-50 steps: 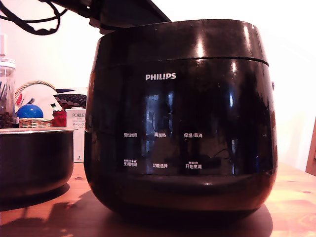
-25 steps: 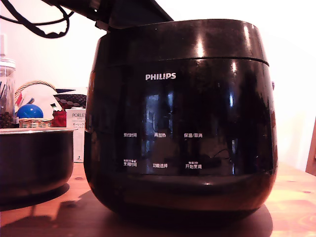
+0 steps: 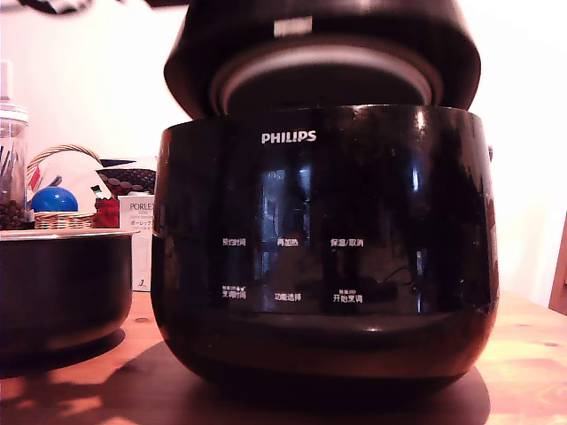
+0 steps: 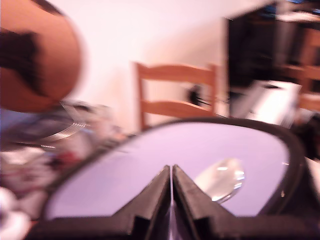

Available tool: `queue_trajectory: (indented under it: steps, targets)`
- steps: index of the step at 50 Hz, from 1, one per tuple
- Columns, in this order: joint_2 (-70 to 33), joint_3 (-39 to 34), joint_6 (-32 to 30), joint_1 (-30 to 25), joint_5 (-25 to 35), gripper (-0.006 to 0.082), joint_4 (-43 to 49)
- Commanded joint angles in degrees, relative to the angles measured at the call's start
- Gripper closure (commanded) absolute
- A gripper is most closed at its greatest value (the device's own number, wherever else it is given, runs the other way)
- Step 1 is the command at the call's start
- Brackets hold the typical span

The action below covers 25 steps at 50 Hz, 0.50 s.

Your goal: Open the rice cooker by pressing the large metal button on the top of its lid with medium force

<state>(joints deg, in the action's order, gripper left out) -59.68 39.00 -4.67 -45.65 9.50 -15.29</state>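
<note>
While the lid (image 3: pixel 323 53) stands raised off the rice cooker (image 3: pixel 323 248), the jaws seem pressed together.

The rice cooker (image 3: pixel 323 257) is big, round and shiny black. It stands upright on a wooden table and fills most of the exterior view. On its front is a white "PHILIPS" name, with small white Chinese words lower down. The lid (image 3: pixel 323 53) is up, lifted off the body and tipped back, so there is a gap between them. Under the lid you can see a round pale ring. In the blurry wrist view the lid (image 4: pixel 150 165) looks shiny and pale, with a silver oval button (image 4: pixel 220 179) on it.
</note>
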Motion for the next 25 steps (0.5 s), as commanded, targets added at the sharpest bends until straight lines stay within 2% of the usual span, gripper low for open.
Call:
queue_trajectory:
  steps: [1,13,25]
  targets:
    - [0.4,-1.4,0.2,0.4,-2.2,0.0791,0.0]
    - [4.6,-1.4,0.1,2.6,-10.6,0.0791,1.7]
    - [10.6,-1.4,-1.8,7.9,-16.9,0.0791,4.6]
